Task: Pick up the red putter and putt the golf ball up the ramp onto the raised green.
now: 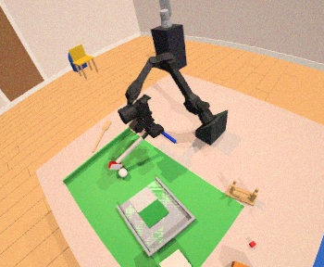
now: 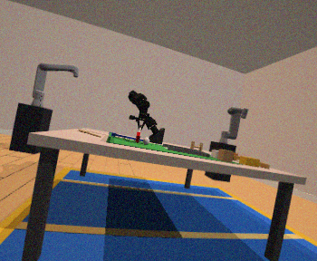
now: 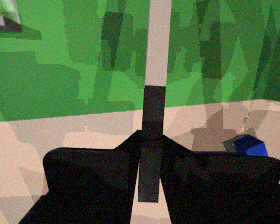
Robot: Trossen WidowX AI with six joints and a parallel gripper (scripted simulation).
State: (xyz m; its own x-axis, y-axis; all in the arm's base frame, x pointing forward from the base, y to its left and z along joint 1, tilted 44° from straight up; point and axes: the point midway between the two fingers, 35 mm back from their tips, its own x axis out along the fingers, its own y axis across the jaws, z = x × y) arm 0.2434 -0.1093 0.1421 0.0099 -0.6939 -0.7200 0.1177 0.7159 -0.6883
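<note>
The red putter's head (image 1: 112, 165) (image 2: 138, 137) is low over the green mat, close beside the white golf ball (image 1: 122, 172) (image 2: 147, 140); I cannot tell whether they touch. My gripper (image 1: 146, 133) (image 3: 146, 134) is shut on the putter's dark grip (image 3: 153, 112), with the pale shaft (image 3: 158, 45) (image 1: 131, 148) slanting down to the head. The ball is on the mat, between the head and the grey-walled ramp structure. The raised green (image 1: 154, 213) is a dark green square inside that structure. Head and ball are outside the wrist view.
A blue putter (image 1: 169, 137) (image 3: 252, 145) lies on the table near the gripper. A wooden spatula (image 1: 100, 137) lies beyond the mat's raised edge (image 1: 95, 157). A small wooden stand (image 1: 242, 195) and a small red cube (image 1: 253, 244) are on the other side of the mat.
</note>
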